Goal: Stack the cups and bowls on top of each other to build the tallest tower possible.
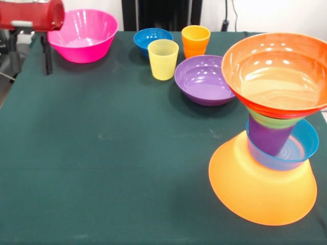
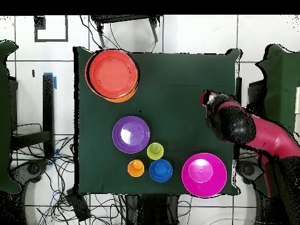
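The red and black arm's gripper (image 2: 206,97) sits at the table edge in the overhead view, seen from above as a dark rounded head, and whether it is apart or together cannot be told from there; in the front view the red arm housing (image 1: 30,14) and two dark gripper fingers, spread apart, show at the top left corner. Nearest the gripper stands the large glossy pink plastic bowl (image 1: 83,34), upright and empty, close beside the arm on the dark green tablecloth (image 1: 112,153); farther from the gripper, past the pink bowl, a loose cluster rests apart from the stack: a small dark blue plastic bowl (image 1: 152,40), a translucent yellow plastic tumbler (image 1: 163,59) just beside it, a translucent orange plastic tumbler (image 1: 195,41) near both, and a medium purple plastic bowl (image 1: 205,79), upright and empty, just beside the yellow tumbler. Well apart from the gripper, at the opposite corner of the table, stands the tower (image 1: 271,132): a large yellow-orange plastic bowl (image 1: 260,189) turned upside down as base; on it a small light blue bowl (image 1: 301,145) upright; in that a purple tumbler (image 1: 268,138); above it a green bowl (image 1: 273,121); on top a medium orange-red bowl (image 1: 276,74), open side up.
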`<state>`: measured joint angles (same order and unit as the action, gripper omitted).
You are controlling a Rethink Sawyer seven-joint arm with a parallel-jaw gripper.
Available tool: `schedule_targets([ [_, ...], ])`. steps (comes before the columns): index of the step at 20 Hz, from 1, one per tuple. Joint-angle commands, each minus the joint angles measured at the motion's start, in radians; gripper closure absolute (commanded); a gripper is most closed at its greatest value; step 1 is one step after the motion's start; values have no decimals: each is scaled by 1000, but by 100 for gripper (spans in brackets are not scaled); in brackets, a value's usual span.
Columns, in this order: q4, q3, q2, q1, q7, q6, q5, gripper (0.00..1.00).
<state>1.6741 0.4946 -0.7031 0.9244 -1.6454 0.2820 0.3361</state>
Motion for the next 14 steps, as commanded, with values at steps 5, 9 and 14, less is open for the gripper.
schedule_targets([
  [5, -122, 195, 52, -48, 198, 189, 85, 0],
  [9, -42, 119, 75, -46, 99, 91, 132, 0],
  [14, -12, 45, 139, -56, 39, 23, 184, 0],
])
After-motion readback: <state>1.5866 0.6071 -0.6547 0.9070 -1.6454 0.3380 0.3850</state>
